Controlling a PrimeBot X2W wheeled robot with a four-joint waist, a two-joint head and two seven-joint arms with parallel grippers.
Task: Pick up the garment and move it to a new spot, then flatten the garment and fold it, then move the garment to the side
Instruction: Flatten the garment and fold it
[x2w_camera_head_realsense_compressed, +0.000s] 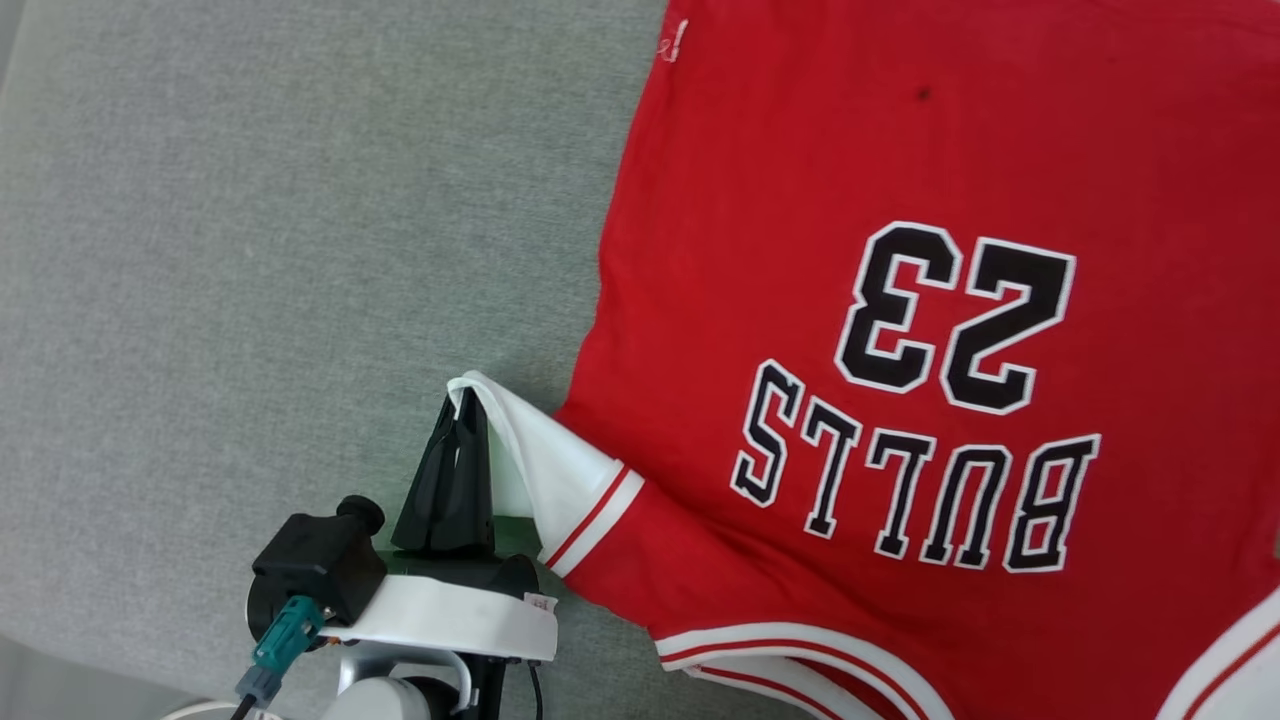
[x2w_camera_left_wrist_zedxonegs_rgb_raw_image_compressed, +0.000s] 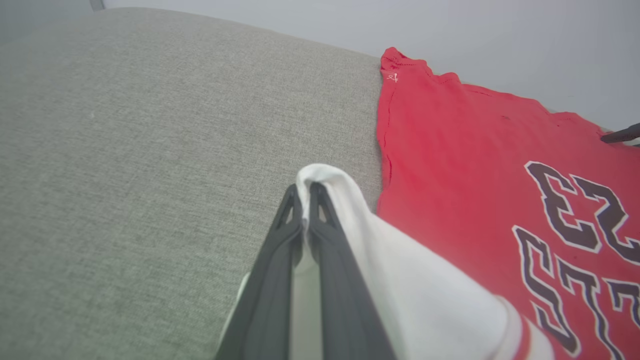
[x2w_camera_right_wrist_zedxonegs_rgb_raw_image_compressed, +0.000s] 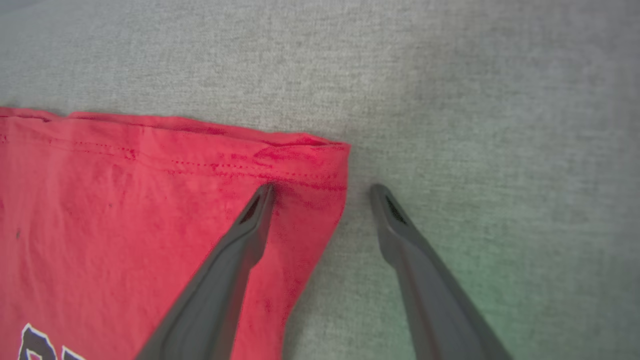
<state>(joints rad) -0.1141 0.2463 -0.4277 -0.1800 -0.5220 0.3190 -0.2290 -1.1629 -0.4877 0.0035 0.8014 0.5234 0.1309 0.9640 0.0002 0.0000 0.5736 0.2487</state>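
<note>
On grey woven upholstery, the left claw pinches the white sleeve of the soft, limp red T-shirt; the right claw gapes wide astride its hem corner, not yet a hold.

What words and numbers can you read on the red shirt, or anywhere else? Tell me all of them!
"23": big black digits edged white, on the red garment, upside down in the head view.
"BULLS": same lettering, same garment, next to the number.
Small white logo at the garment's hem corner: too small to read.
Tiny tag on the white wrist band: too small to read.
</note>
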